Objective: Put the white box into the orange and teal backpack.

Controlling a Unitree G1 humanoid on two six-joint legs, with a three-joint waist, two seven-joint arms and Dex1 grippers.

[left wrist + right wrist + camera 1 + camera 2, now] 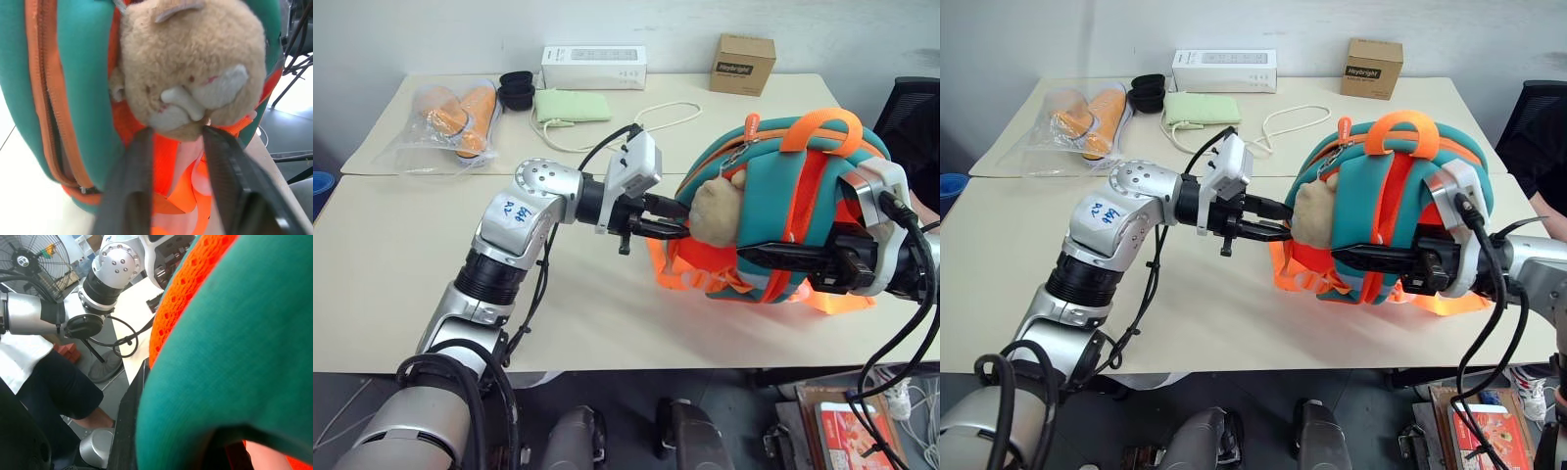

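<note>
Pale beige surface (607,313) against a white wall, carrying the rounded orange and teal fabric backpack (773,176) at its right side, with a long white printed carton (594,67) and a small brown cardboard box (743,64) along the far edge. Left tool (664,217) reaching level across from the left, black fingers (230,171) spread just under the beige plush toy (190,63) hanging on the backpack; right tool (773,259) pointing left, pressed shut against the backpack's orange strap and teal back panel. Flat white case nowhere made out, backpack's inside hidden, right tool's fingertips visible against the fabric.
</note>
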